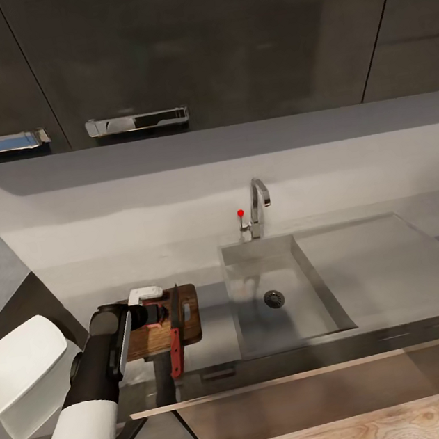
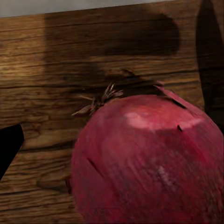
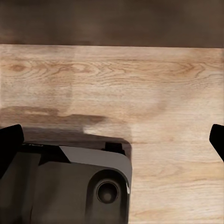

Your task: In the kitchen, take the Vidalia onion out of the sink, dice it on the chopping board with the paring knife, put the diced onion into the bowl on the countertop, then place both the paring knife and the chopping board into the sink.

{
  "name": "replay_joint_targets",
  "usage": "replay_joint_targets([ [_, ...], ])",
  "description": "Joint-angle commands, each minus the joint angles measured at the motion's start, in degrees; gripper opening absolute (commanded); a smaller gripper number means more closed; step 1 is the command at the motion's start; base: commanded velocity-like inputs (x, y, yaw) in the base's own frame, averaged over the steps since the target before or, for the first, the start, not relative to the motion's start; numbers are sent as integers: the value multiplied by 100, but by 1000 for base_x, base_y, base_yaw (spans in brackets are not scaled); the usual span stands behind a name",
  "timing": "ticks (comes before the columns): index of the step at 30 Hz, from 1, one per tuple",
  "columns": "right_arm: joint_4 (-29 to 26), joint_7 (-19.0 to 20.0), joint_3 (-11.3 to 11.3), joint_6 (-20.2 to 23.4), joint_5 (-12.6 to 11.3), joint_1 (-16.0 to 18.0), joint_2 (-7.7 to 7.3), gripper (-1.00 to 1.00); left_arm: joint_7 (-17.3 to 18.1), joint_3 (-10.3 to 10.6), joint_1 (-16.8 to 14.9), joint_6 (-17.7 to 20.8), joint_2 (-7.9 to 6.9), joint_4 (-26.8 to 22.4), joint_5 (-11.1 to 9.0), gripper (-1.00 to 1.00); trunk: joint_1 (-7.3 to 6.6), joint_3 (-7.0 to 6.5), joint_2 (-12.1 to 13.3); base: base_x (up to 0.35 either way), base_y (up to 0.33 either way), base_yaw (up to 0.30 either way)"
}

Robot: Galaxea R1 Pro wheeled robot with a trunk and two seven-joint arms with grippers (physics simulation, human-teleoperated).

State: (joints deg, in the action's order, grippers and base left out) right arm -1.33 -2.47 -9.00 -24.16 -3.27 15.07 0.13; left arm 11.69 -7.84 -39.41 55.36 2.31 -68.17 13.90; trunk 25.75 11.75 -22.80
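Pincer (image 1: 156, 315) reaches over chopping board (image 1: 185, 319).

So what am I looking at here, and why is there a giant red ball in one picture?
It's a pretend robot in a computer kitchen. The big picture comes from its head, looking down at a grey countertop with a sink. Its left arm reaches over a wooden chopping board, where a paring knife with a red handle lies. The other pictures come from cameras near each gripper. The red ball is an onion, seen very close on the board by the left one. Whether it's being held, I can't tell. The right camera sees a wooden floor and part of the robot.
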Motion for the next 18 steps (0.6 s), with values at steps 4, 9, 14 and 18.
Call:
replay_joint_targets([
  [4, 5, -26, -49, -18, -33, 5, 3, 100, 60, -16, -5, 18, 6, 16, 58, 100, 3, 11, -11, 0, 0, 0],
  [9, 5, -26, -49, -18, -33, 5, 4, 100, 59, -17, -5, 18, 6, 67, 60, 100, 3, 11, -11, 0, 0, 0],
  [14, 7, -26, -49, -18, -33, 5, 0, 100, 56, -19, -5, 18, 6, 67, 62, 100, 3, 11, -11, 0, 0, 0],
  [18, 5, -26, -49, -18, -33, 5, 3, 100, 56, -23, -5, 18, 6, 46, 67, 100, 3, 11, -11, 0, 0, 0],
])
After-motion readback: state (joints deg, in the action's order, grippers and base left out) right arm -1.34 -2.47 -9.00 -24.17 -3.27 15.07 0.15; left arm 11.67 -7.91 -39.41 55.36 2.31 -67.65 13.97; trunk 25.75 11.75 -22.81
